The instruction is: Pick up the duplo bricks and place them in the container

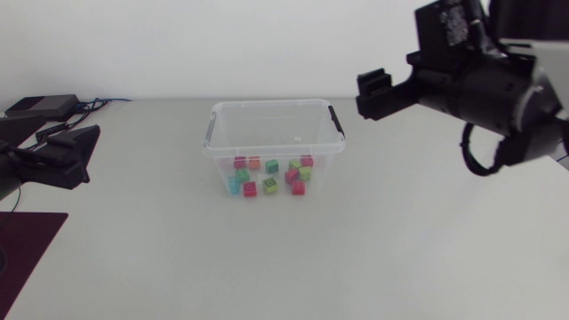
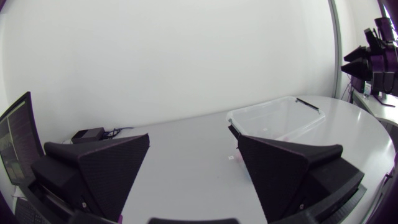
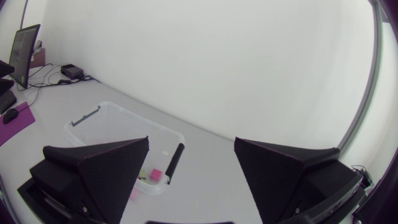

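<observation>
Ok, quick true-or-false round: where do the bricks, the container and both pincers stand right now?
1. The bricks lie inside the container. True.
2. The left pincer is shut on a brick. False: it is open, with nothing between its fingers.
3. The right pincer is open and empty. True.
4. The container lies tipped on its side. False: it stands upright on the table, top open.

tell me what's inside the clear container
Scattered duplo bricks, red, green, pink, orange and teal, lie on the floor of the container. Some overlap, so any beneath them are hidden.
</observation>
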Controlling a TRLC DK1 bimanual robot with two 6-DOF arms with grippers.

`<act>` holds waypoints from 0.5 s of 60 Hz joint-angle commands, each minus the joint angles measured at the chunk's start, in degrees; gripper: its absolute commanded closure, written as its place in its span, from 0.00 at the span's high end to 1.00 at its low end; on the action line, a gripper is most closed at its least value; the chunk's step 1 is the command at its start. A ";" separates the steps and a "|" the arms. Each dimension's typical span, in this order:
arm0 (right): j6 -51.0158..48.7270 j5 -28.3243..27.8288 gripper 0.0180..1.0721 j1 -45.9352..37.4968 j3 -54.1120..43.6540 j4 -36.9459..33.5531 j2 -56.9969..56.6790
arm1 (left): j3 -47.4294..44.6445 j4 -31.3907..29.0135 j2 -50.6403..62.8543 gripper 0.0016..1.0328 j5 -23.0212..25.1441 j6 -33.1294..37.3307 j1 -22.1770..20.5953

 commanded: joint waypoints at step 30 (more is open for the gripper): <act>-7.32 0.66 0.95 -14.55 -26.09 -2.94 -38.93 | -12.40 3.26 -16.09 0.96 -0.10 -1.52 5.25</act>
